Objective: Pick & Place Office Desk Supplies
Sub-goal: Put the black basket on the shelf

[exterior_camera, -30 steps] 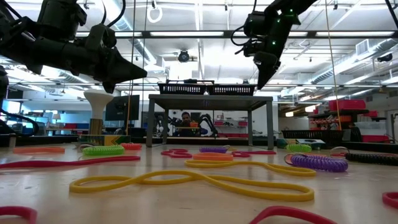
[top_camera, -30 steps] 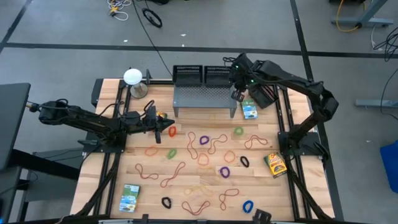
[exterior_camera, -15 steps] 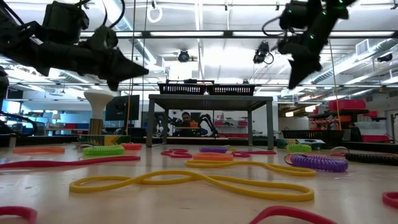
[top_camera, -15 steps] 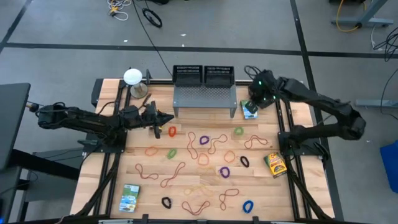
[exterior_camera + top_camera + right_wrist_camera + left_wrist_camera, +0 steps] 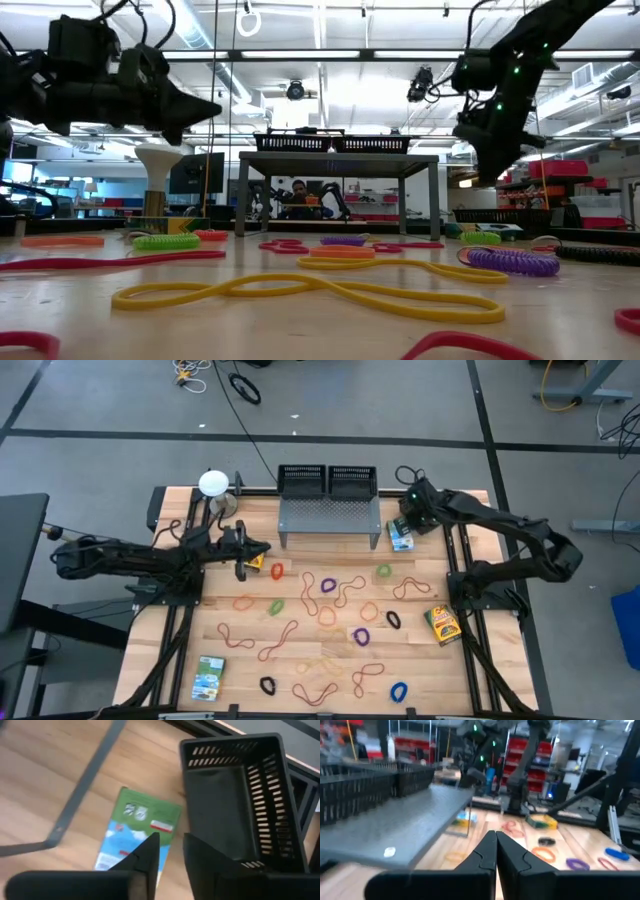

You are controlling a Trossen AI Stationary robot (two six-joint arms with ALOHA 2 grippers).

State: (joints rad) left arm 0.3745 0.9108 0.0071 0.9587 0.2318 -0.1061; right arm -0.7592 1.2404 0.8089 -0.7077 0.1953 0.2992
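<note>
The right tool (image 5: 170, 851) hangs with its 2 fingers a little apart and empty, just above a green-white card box (image 5: 136, 831) lying flat on the counter (image 5: 470, 680) beside a black mesh tray (image 5: 240, 795), near the right end of the grey perforated shelf (image 5: 328, 516). 2 more black mesh trays (image 5: 327, 480) sit on the back of that shelf. The left tool (image 5: 495, 851) has its 2 fingers pressed together, holding nothing, raised over the counter's left side and pointing toward the shelf. Rubber-band loops (image 5: 335, 588) in orange, red, purple, green, black and blue lie scattered across the middle of the counter, with a yellow-green card box (image 5: 441, 624) at the right edge and another green-white box (image 5: 209, 677) near the front left.
</note>
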